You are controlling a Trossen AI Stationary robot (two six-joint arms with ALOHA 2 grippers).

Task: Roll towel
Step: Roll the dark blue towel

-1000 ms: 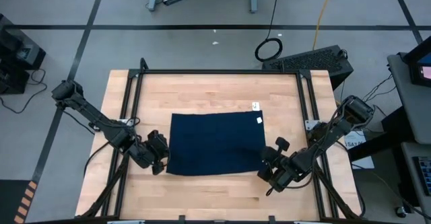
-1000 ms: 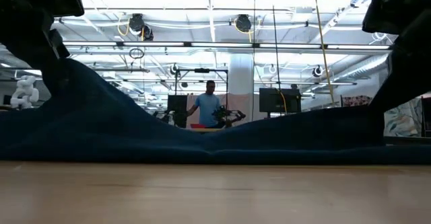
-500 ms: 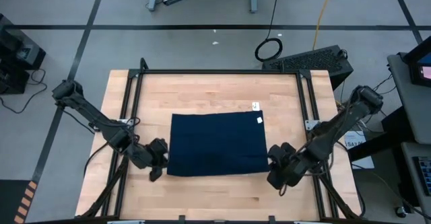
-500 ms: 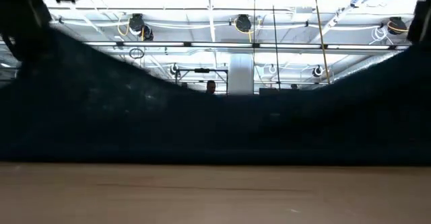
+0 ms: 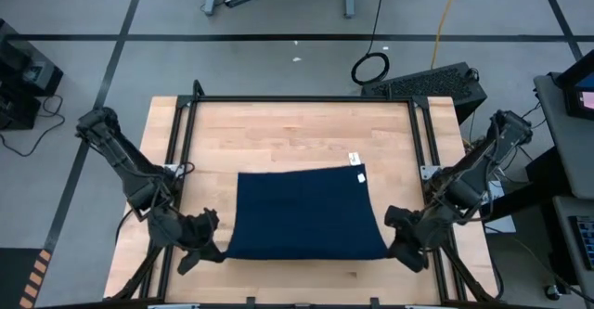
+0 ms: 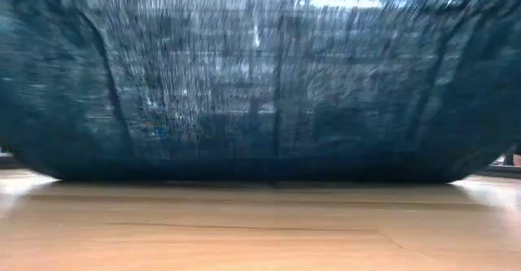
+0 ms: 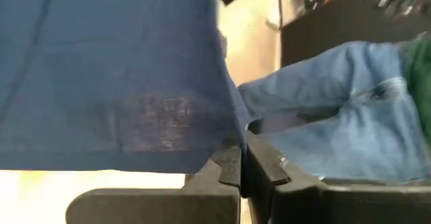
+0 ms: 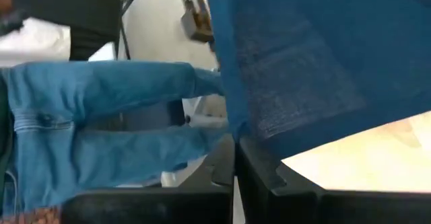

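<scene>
The dark navy towel (image 5: 302, 212) has its far part lying on the wooden table (image 5: 278, 128), with a small white tag (image 5: 361, 177) at its far right corner. Its near edge is raised and fills the low view like a curtain (image 6: 260, 84), with the lower fold resting on the tabletop. My left gripper (image 5: 215, 250) is shut on the near left corner. My right gripper (image 5: 393, 244) is shut on the near right corner. My left gripper pinches the towel's near left corner (image 7: 229, 146) between its two fingers, coming in slanting from the table's left. The corner is lifted clear, and the cloth stretches away toward the other gripper and down to the table. My right gripper pinches the towel's near right corner (image 8: 237, 133) between its two fingers, coming in slanting from the table's right. That corner is lifted clear, with the cloth spreading from it toward the left gripper and down to the table.
Black frame rails (image 5: 182, 133) run along the table's left, right and far sides. A person in blue jeans (image 7: 337, 109) stands by the table's near edge in both wrist views. Bare wood lies beyond the towel's far edge (image 5: 297, 137).
Both grippers have risen and drawn toward the table's near edge, tipping as they went, still shut on the near corners. The towel's near edge has lifted off the table and now hangs between them. Its far edge has slid a little toward the near side.
</scene>
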